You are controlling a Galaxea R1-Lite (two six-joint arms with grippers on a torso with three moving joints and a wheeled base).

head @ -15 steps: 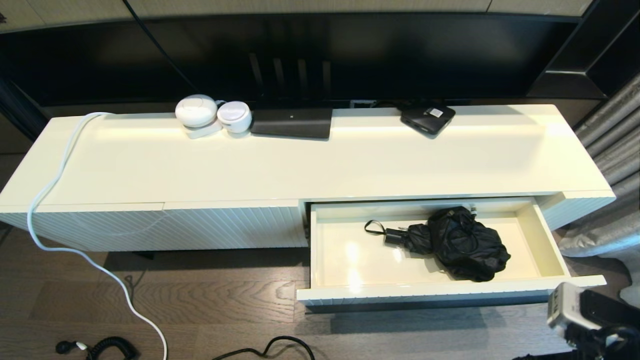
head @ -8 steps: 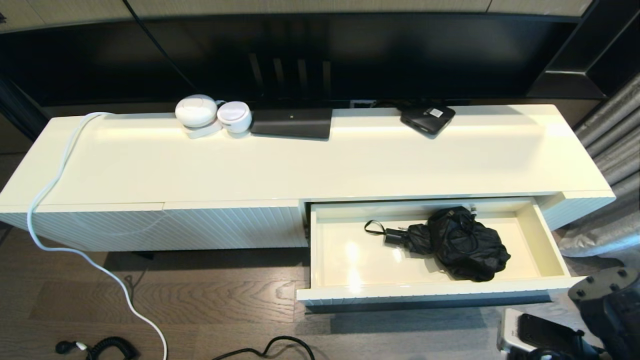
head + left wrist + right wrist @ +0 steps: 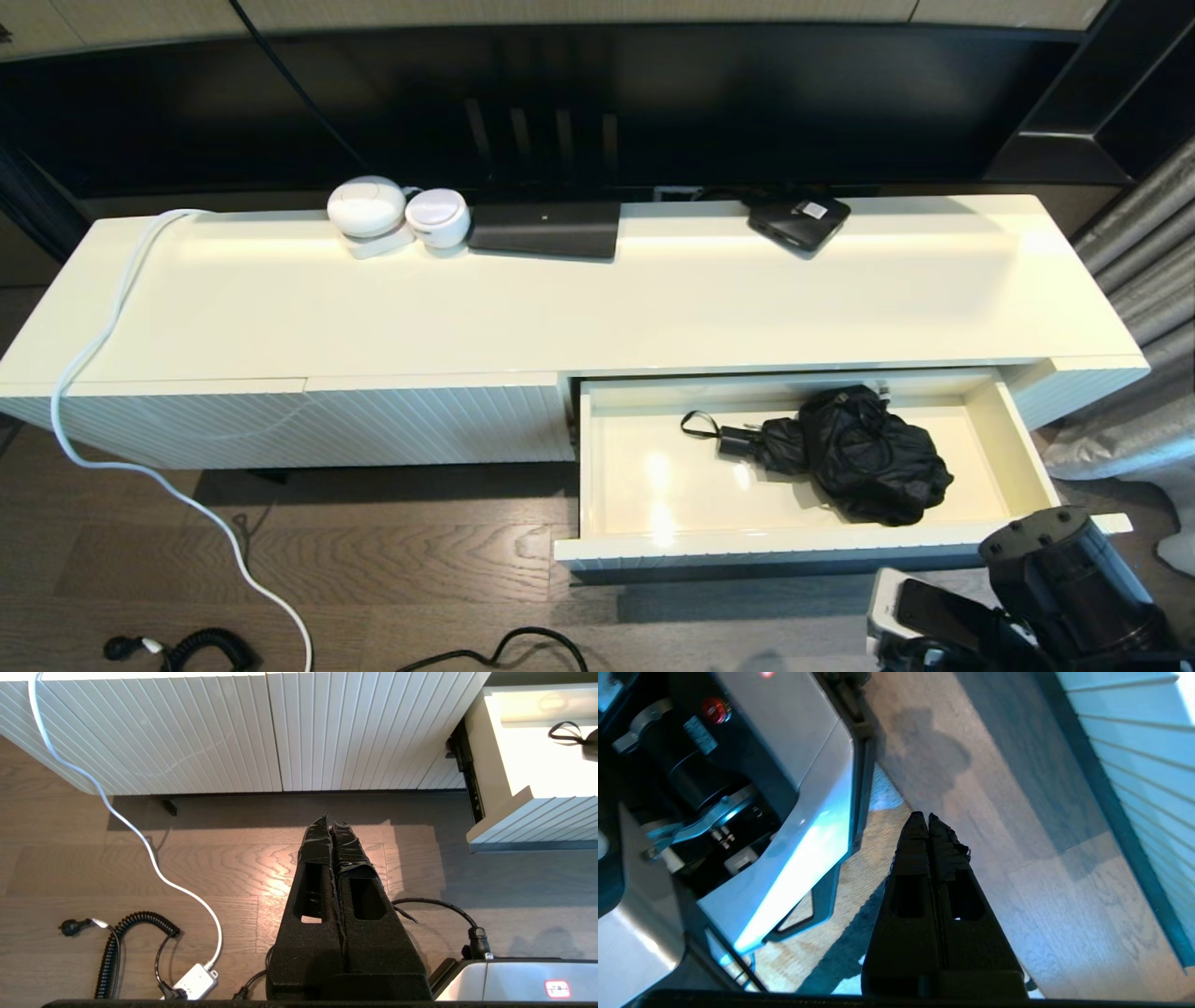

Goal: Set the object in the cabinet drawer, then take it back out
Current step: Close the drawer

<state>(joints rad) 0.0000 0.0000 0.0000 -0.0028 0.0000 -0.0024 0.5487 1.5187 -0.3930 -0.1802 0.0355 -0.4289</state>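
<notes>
Umbrella (image 3: 854, 453) is lying inside the open cabinet drawer (image 3: 803, 539); right gripper (image 3: 928, 819) and left gripper (image 3: 332, 826) are hanging pinched together, empty, over the floor.

Open cabinet drawer (image 3: 1022, 453) holds a black umbrella (image 3: 854, 453) (folded, right of middle).

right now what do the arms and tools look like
Both the left tool and right tool are matte black, with two long tapering fingers wrapped in wrinkled black tape at the tips and a rectangular cut-out in each. The right arm is a glossy black cylinder with screw holes.
</notes>
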